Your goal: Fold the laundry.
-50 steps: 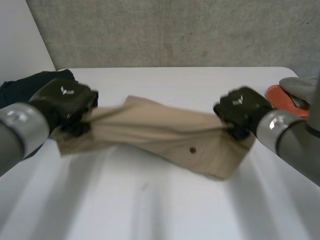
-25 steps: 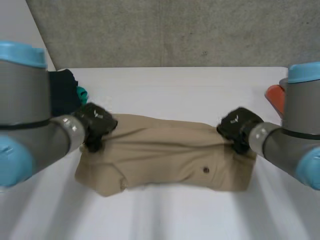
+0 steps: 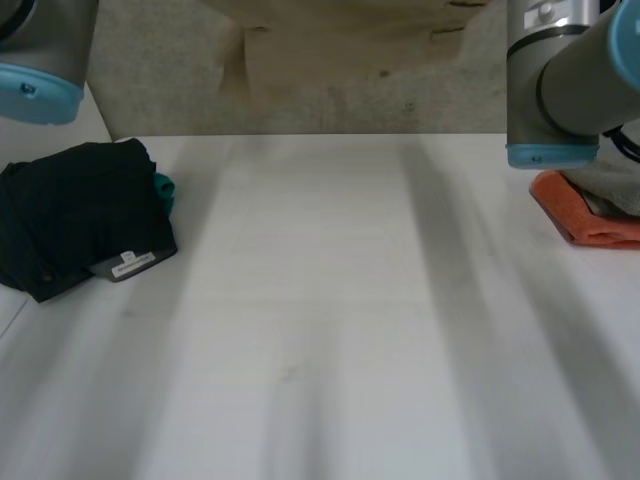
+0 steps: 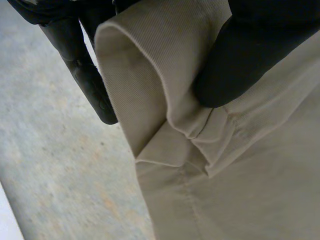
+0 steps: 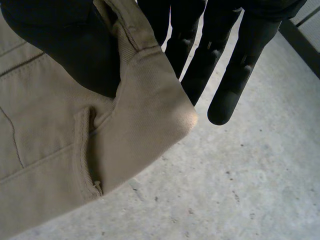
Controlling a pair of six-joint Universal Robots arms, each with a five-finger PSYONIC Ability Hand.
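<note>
Left hand (image 4: 260, 45) pinches a folded edge of the beige garment (image 4: 240, 190) between thumb and fingers. Right hand (image 5: 60, 40) pins a hemmed corner under its thumb, with straight fingers behind the cloth. In the head view, the white table (image 3: 330, 330) lies nearest, with black folded clothes (image 3: 80, 215) at mid-left and an orange cloth (image 3: 585, 215) at mid-right. Farthest, the garment hangs along the top edge, clear of the table.

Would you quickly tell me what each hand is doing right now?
The left hand is shut on the tan garment, pinching a folded edge.
The right hand is shut on the tan garment too, pinching near a corner.
</note>
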